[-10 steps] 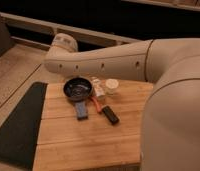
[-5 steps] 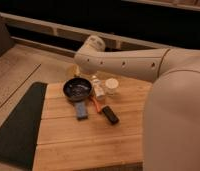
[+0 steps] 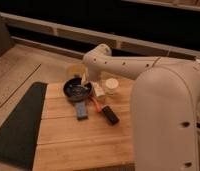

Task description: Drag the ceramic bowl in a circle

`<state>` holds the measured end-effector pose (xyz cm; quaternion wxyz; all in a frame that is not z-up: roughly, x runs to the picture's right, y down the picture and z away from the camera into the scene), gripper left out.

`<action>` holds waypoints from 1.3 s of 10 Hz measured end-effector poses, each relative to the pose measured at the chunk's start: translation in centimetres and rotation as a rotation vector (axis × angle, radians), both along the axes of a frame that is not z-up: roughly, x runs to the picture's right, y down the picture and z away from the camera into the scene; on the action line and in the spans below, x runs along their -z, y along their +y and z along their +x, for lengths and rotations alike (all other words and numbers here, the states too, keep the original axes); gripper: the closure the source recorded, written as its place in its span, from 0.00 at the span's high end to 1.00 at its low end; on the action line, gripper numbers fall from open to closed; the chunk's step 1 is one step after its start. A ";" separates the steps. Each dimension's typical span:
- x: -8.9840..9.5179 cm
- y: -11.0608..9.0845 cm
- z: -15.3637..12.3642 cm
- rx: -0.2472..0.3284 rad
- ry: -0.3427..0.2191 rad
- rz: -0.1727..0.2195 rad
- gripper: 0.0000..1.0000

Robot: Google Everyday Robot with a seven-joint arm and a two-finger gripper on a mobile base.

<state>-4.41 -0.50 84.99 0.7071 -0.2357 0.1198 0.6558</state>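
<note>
The ceramic bowl [image 3: 74, 89] is round, shallow and dark blue-black with a pale sheen inside. It sits at the back left of the wooden table [image 3: 78, 137]. My white arm reaches in from the right, bends above the table's back edge and points down. My gripper [image 3: 85, 80] is toward the bowl's right rim, still well above it. The arm hides part of the gripper.
A small pale round jar [image 3: 111, 85] stands right of the bowl. A blue flat item [image 3: 81, 110], an orange-red item [image 3: 95, 103] and a black bar [image 3: 110, 115] lie in front of it. A dark mat [image 3: 18, 125] lies to the left. My arm's bulk covers the table's right side.
My arm's bent end has swung from the far left to the right, and the gripper has come down but is still well above the bowl. The bowl has not visibly moved.
</note>
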 end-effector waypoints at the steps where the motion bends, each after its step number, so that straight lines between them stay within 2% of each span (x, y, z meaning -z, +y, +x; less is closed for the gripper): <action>1: -0.1 0.9 -0.2 0.018 -0.008 -0.038 0.65; 3: -0.1 1.3 -0.2 0.024 -0.012 -0.053 0.65; 5: -0.3 1.0 -0.2 0.031 -0.010 -0.040 0.65; 7: -1.7 1.2 -1.4 0.037 -0.027 -0.041 0.65; 10: -4.7 1.5 -3.5 0.027 -0.062 -0.067 0.65; 13: -7.5 1.9 -3.1 0.016 -0.038 -0.106 0.65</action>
